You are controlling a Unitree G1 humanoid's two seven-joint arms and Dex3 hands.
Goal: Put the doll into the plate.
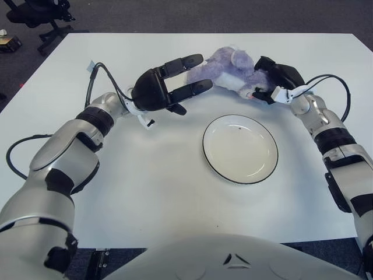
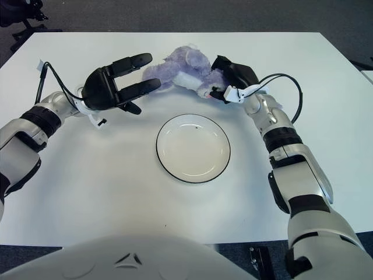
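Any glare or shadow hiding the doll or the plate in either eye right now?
Left eye view: light is even, the doll reads clearly between the left hand and the right hand; only faint shadows. Right eye view: the plate rim stays crisp, soft sheen, no blown glare.
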